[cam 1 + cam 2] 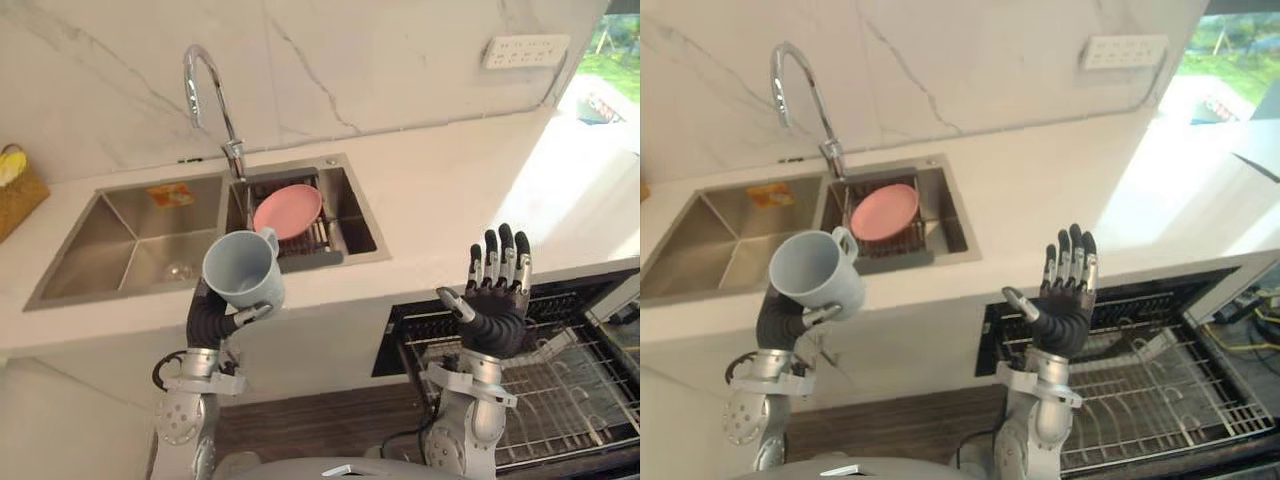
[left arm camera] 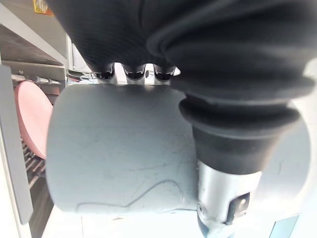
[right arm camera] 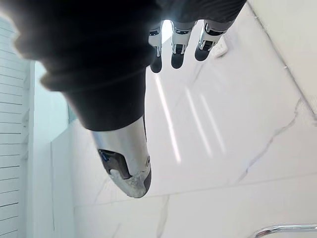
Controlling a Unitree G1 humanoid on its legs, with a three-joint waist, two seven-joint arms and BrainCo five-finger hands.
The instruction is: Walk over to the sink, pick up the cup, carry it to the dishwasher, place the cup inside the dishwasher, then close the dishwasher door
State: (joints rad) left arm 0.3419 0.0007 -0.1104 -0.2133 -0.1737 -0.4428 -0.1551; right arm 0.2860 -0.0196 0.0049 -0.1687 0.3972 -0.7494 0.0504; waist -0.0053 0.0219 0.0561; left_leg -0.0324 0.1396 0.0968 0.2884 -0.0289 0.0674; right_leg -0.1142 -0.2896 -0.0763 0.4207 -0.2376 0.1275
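left robot hand (image 1: 214,316): raised in front of the worktop edge, closed round the cup; fingers (image 2: 134,73) wrap its far side, thumb (image 1: 254,313) presses the near side
cup (image 1: 242,270): pale blue-grey mug, in the left robot hand's grasp, clear of the worktop, tipped so its mouth faces up and toward the camera; handle (image 1: 268,237) on the side away from the palm
right robot hand (image 1: 497,290): raised, wide open, fingers (image 1: 505,250) straight up, thumb out to the side, holding nothing
worktop (image 1: 450,200): white, just beyond both robot hands, runs under the marble wall
sink (image 1: 140,240): steel, two basins, set in the worktop just beyond the left robot hand; the bigger basin lies to that hand's left
pink plate (image 1: 287,210): in the smaller basin, leaning on a dark wire rack (image 1: 318,236), beyond the cup and slightly to its right (also seen past the cup in the left wrist view)
faucet (image 1: 205,80): curved chrome, behind the sink between the basins
dishwasher rack (image 1: 560,390): wire basket pulled out under the worktop, below and to the right of the right robot hand
wall socket (image 1: 525,50): on the wall, far beyond the right robot hand
wicker basket (image 1: 15,190): on the worktop, far to the left of the left robot hand
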